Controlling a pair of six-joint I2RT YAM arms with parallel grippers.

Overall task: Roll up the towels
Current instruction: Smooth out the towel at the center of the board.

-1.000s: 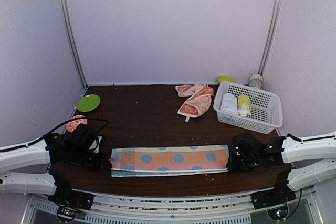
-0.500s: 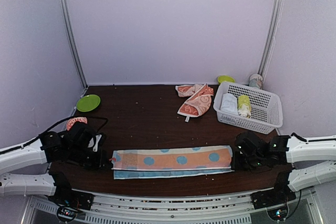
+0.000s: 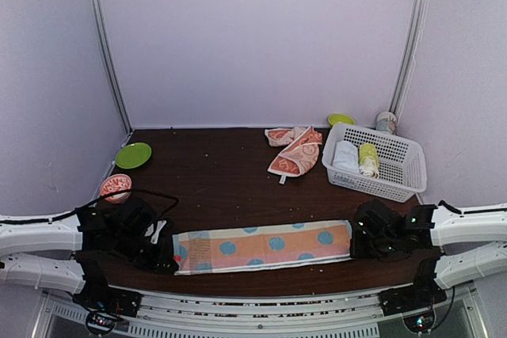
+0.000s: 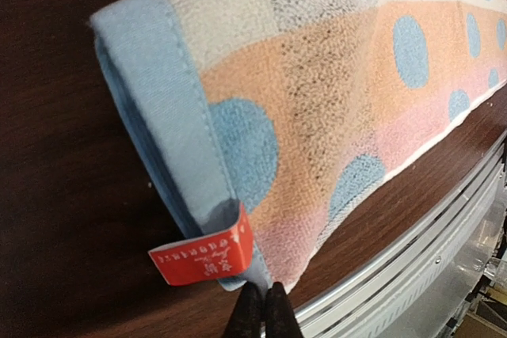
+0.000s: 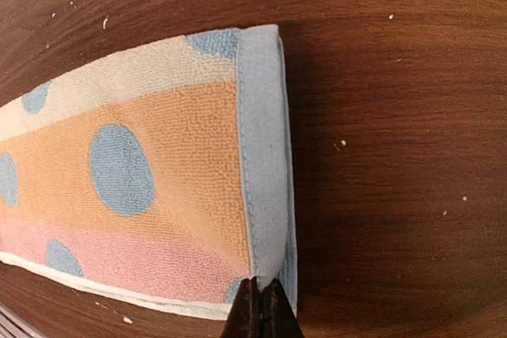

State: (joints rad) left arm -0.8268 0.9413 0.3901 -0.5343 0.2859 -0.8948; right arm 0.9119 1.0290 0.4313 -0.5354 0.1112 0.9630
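A folded towel [image 3: 261,247], orange, pink and cream with blue dots and a light blue hem, lies as a long strip along the near edge of the table. My left gripper [image 3: 171,259] is shut on the near corner of its left end [image 4: 264,294], next to a red tag [image 4: 202,255]. My right gripper [image 3: 353,241] is shut on the near corner of the right end's blue hem [image 5: 261,290]. The strip's left end sits a little nearer than its right. A second towel [image 3: 295,150], orange with cream patterns, lies crumpled at the back of the table.
A white basket [image 3: 404,172] at the back right holds a white roll [image 3: 345,156] and a yellow-green roll [image 3: 368,159]. A green plate [image 3: 133,154] and a small red-patterned bowl [image 3: 116,187] sit at the left. The metal rail [image 4: 412,251] of the table edge runs just in front of the strip.
My left arm has pulled the strip's left end nearer and slightly right, so the strip now lies slanted. The strip looks narrower, with its blue lower layer no longer showing. Both grippers stay shut.
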